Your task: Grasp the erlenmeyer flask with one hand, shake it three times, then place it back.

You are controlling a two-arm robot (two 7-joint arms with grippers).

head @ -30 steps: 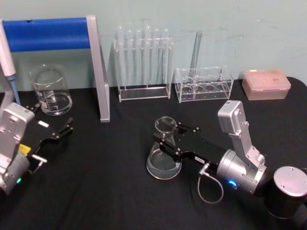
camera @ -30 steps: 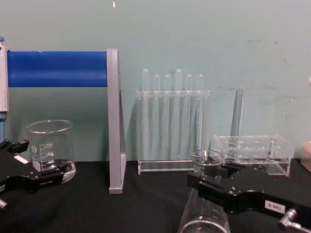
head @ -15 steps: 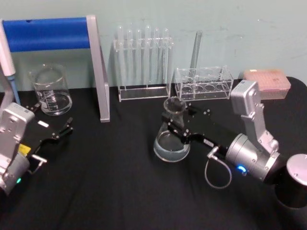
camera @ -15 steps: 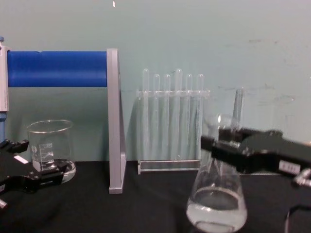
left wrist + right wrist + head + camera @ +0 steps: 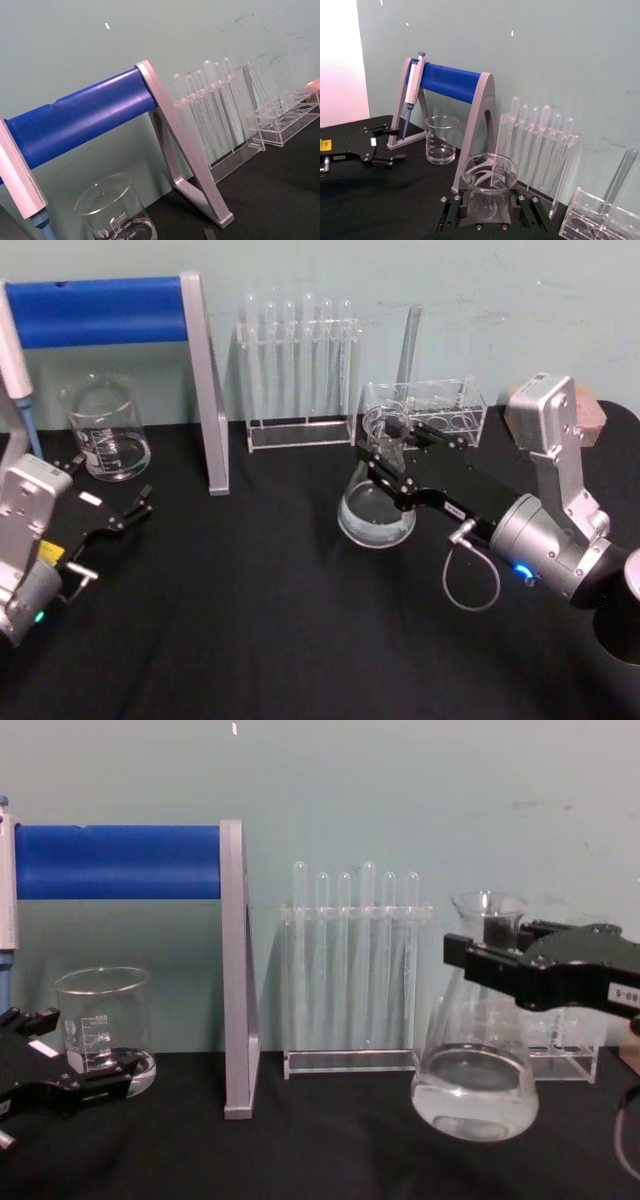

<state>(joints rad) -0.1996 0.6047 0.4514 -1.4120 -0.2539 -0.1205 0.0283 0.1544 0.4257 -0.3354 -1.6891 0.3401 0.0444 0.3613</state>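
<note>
The erlenmeyer flask (image 5: 378, 502) sits right of centre in the head view, with a little clear liquid pooled in its wide base. In the chest view its base hangs above the black table (image 5: 250, 620) at the right of the frame and leans slightly, so I judge it is off the surface. The right gripper (image 5: 386, 452) has its jaws closed around the narrow neck just under the flared lip, and its arm runs off to the lower right. Behind the flask stand the test tube rack (image 5: 298, 375) and a low clear rack (image 5: 425, 415); the beaker (image 5: 105, 430) is well apart at the upper left. The left gripper (image 5: 110, 490) rests at the left edge, jaws spread and holding nothing. The grasp and the lift look done. How many shakes have been made cannot be told here — whatever shaking remains, and setting the flask back on the table, are left.
</note>
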